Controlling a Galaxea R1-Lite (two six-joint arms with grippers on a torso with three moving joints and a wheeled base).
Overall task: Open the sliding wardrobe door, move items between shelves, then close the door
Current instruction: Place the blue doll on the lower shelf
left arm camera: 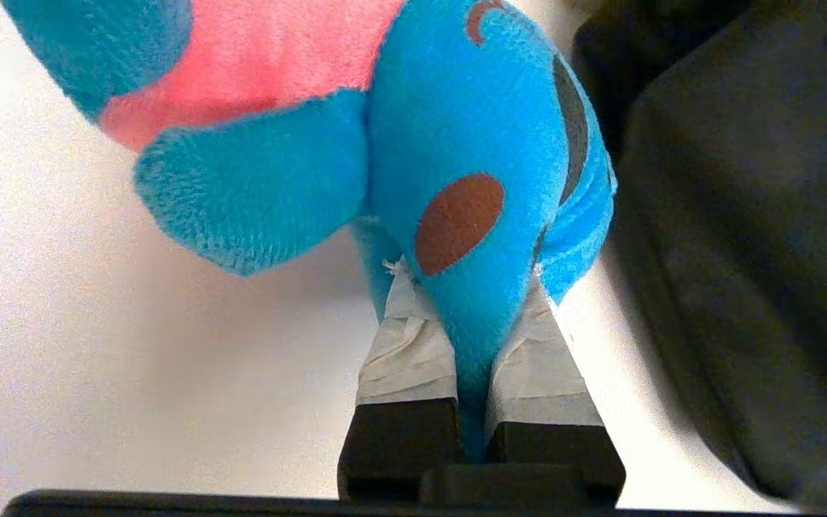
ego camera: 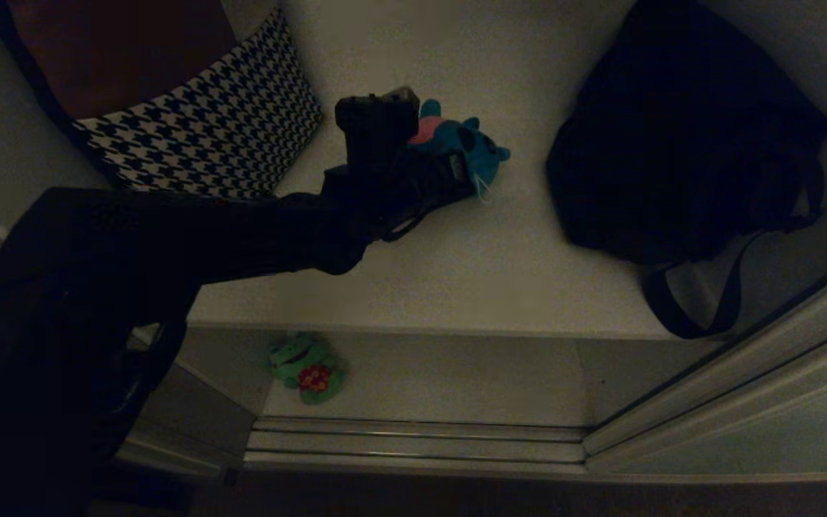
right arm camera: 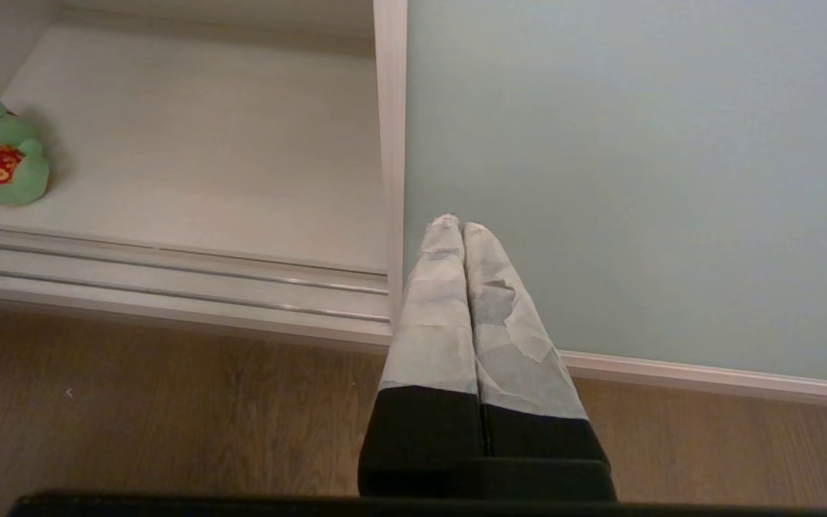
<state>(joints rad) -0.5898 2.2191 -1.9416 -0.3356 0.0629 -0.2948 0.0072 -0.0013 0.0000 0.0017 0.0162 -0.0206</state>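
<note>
The blue toy [ego camera: 467, 143] lies on the upper shelf [ego camera: 456, 273] near its back wall, between the houndstooth cushion [ego camera: 220, 136] and the black bag [ego camera: 679, 143]. The left gripper [left arm camera: 472, 337] is clamped on the toy's lower edge, taped fingers [left arm camera: 410, 352] pressing either side. The green toy [ego camera: 307, 368] sits on the lower shelf [right arm camera: 205, 179] near its left wall. The sliding door [right arm camera: 636, 179] stands pushed right. The right gripper [right arm camera: 456, 226] hangs closed and empty before the door.

Blue plush [ego camera: 467, 143] upper shelf [ego camera: 456, 273]; green plush [ego camera: 307, 368] below.
</note>
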